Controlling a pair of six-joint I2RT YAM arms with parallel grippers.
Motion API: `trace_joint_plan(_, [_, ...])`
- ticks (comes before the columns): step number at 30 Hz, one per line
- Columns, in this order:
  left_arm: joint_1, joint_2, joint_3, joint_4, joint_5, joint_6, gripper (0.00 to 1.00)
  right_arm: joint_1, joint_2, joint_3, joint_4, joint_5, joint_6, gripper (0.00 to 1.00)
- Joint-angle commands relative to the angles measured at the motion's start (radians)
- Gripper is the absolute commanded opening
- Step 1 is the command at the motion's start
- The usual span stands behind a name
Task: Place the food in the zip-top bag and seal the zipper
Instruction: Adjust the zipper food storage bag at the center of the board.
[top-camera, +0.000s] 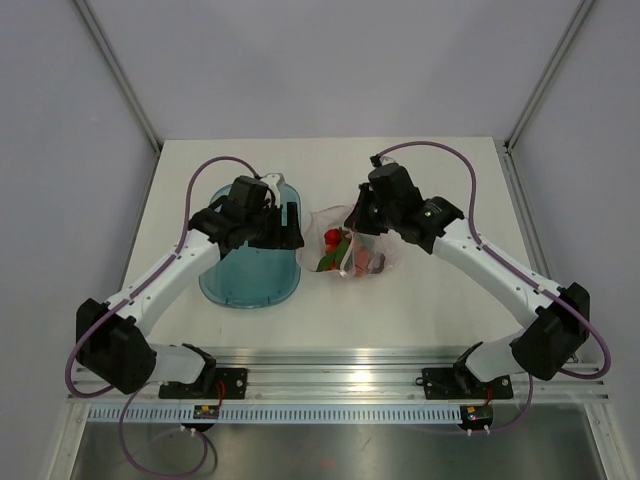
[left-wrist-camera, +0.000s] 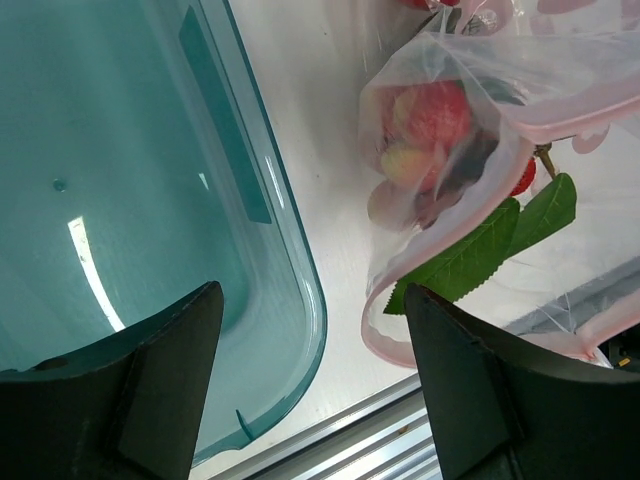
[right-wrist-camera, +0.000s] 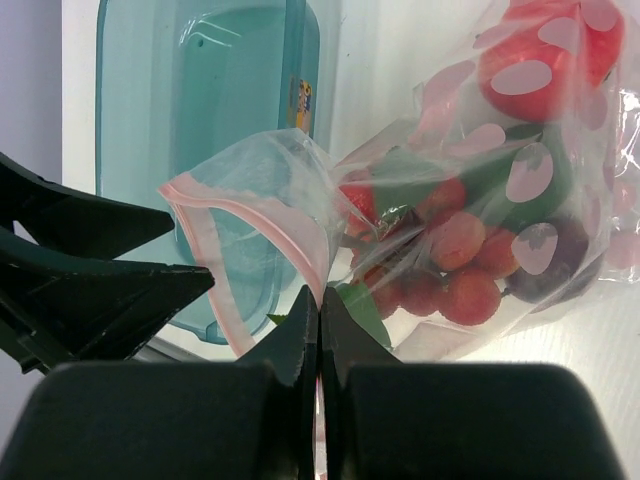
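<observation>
The clear zip-top bag (top-camera: 362, 250) lies mid-table with the food (top-camera: 333, 240) inside: red round fruits (right-wrist-camera: 470, 285), a tomato and green leaves (left-wrist-camera: 480, 250). Its pinkish zipper strip (right-wrist-camera: 215, 265) gapes open toward the tray. My right gripper (right-wrist-camera: 319, 300) is shut on the zipper strip at the bag's mouth and holds it up; in the top view it (top-camera: 362, 222) sits over the bag. My left gripper (left-wrist-camera: 315, 380) is open and empty, hovering between the teal tray's rim and the bag's mouth; in the top view it (top-camera: 290, 225) is left of the bag.
The teal translucent oval tray (top-camera: 250, 285) lies left of the bag, under my left wrist; it also shows in the left wrist view (left-wrist-camera: 300, 300). The table's aluminium front rail (top-camera: 340, 365) runs along the near edge.
</observation>
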Motion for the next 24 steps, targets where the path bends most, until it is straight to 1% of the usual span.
trace_joint_plan(1, [-0.017,0.018,0.033,0.070,0.051,-0.013,0.77,0.007,-0.053,0.008,-0.001,0.044,-0.016,0.00])
trace_joint_plan(3, [-0.020,0.010,0.017,0.094,0.058,-0.029,0.77,0.006,-0.054,0.015,-0.009,0.053,-0.021,0.00])
trace_joint_plan(6, [-0.020,-0.013,0.002,0.130,0.106,-0.053,0.75,0.007,-0.050,0.018,-0.016,0.059,-0.028,0.00])
trace_joint_plan(10, [-0.020,-0.004,0.002,0.142,0.086,-0.045,0.67,0.007,-0.037,0.033,-0.018,0.051,-0.030,0.00])
trace_joint_plan(11, [-0.020,0.010,0.005,0.135,0.086,-0.042,0.57,0.007,-0.036,0.034,-0.013,0.051,-0.031,0.00])
trace_joint_plan(12, [-0.022,0.047,0.008,0.131,0.086,-0.040,0.53,0.006,-0.034,0.042,-0.012,0.051,-0.036,0.00])
trace_joint_plan(14, [-0.022,0.076,0.014,0.134,0.069,-0.069,0.47,0.007,-0.034,0.048,-0.016,0.057,-0.044,0.00])
trace_joint_plan(15, [-0.022,0.102,0.023,0.127,0.078,-0.079,0.47,0.007,-0.031,0.054,-0.019,0.062,-0.054,0.00])
trace_joint_plan(16, [-0.024,0.110,0.054,0.119,0.086,-0.092,0.44,0.007,-0.030,0.056,-0.035,0.064,-0.062,0.00])
trace_joint_plan(17, [-0.027,0.113,0.065,0.115,0.095,-0.097,0.36,0.007,-0.028,0.059,-0.044,0.067,-0.068,0.00])
trace_joint_plan(19, [-0.027,0.105,0.092,0.124,0.114,-0.120,0.24,0.007,-0.025,0.062,-0.062,0.091,-0.093,0.00])
trace_joint_plan(20, [-0.027,0.104,0.105,0.128,0.120,-0.126,0.18,0.006,-0.025,0.068,-0.064,0.096,-0.106,0.02])
trace_joint_plan(21, [-0.027,0.105,0.120,0.134,0.138,-0.137,0.09,0.007,-0.021,0.094,-0.065,0.073,-0.147,0.14])
trace_joint_plan(22, [-0.027,0.116,0.160,0.130,0.135,-0.182,0.07,0.009,-0.002,0.120,-0.091,0.047,-0.172,0.48])
trace_joint_plan(23, [-0.021,0.128,0.187,0.128,0.150,-0.215,0.01,0.007,0.010,0.154,-0.119,0.030,-0.197,0.62])
trace_joint_plan(24, [-0.019,0.142,0.207,0.133,0.161,-0.244,0.00,0.007,0.019,0.219,-0.145,0.039,-0.224,0.67])
